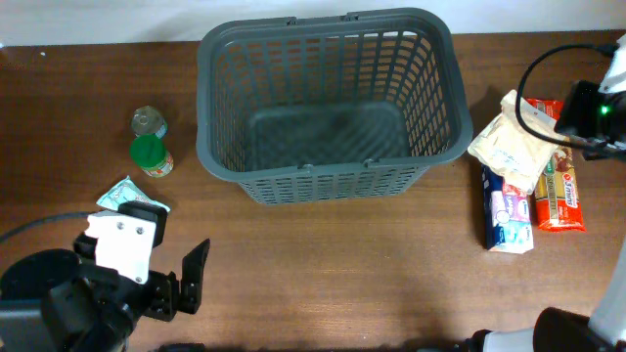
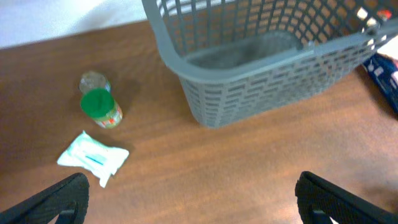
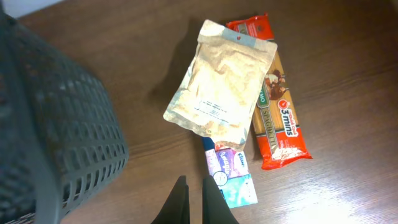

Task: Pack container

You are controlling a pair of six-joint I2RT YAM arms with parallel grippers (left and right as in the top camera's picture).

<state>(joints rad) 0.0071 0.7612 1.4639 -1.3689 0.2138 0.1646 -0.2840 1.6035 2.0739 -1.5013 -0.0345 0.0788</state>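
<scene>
The container, a large dark grey plastic basket with slotted lattice walls and a thick rounded rim, stood upright and open-topped at the far middle of the wooden table, its solid base fully visible.

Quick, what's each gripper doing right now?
The left gripper: open wide, holding nothing.
The right gripper: closed, nothing between its fingers.
</scene>
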